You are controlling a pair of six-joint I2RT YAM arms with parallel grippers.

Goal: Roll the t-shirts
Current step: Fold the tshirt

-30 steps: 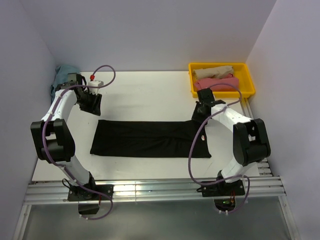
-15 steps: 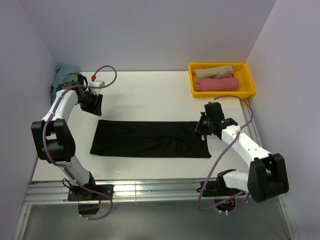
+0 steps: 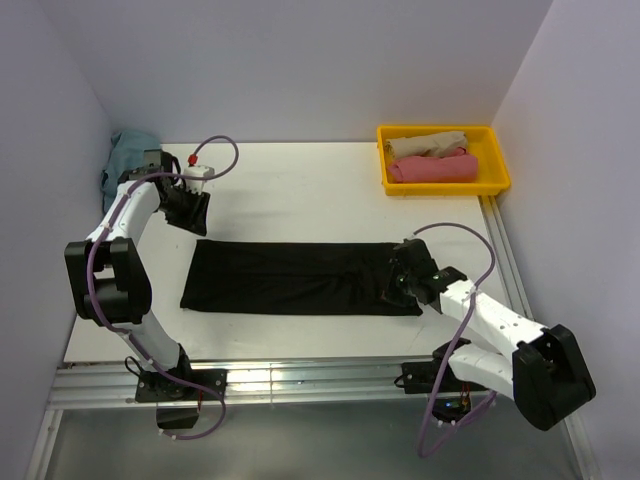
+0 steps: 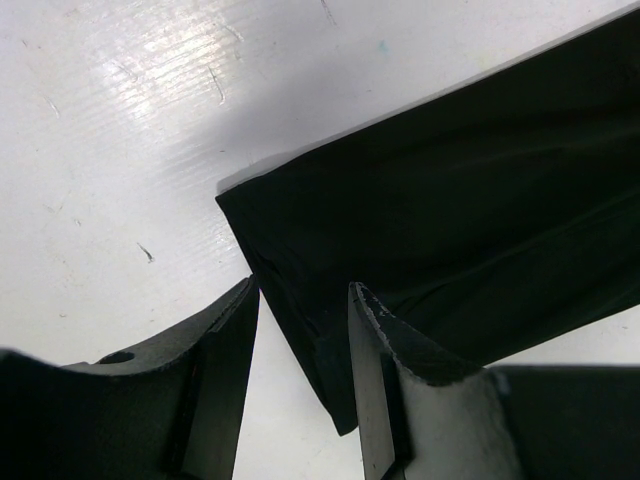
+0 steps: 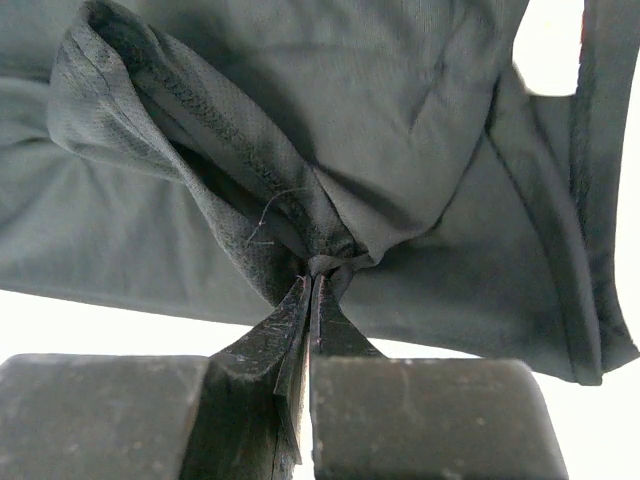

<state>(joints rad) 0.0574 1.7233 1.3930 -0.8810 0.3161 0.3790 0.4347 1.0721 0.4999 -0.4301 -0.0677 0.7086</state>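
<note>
A black t-shirt lies folded into a long flat strip across the white table. My right gripper is at the strip's right end. In the right wrist view, the right gripper is shut on a bunched pinch of the dark cloth, which puckers up from the tips. My left gripper hovers just beyond the strip's far left corner. It shows open in the left wrist view, with the shirt's left edge running below the gap and nothing held.
A yellow bin at the back right holds a rolled beige shirt and a rolled pink shirt. A dusty-blue shirt is heaped in the back left corner. An aluminium rail runs along the near edge.
My right arm has swung from near the bin toward the front, bringing its gripper down along the shirt's right end. The left gripper has hardly moved.
</note>
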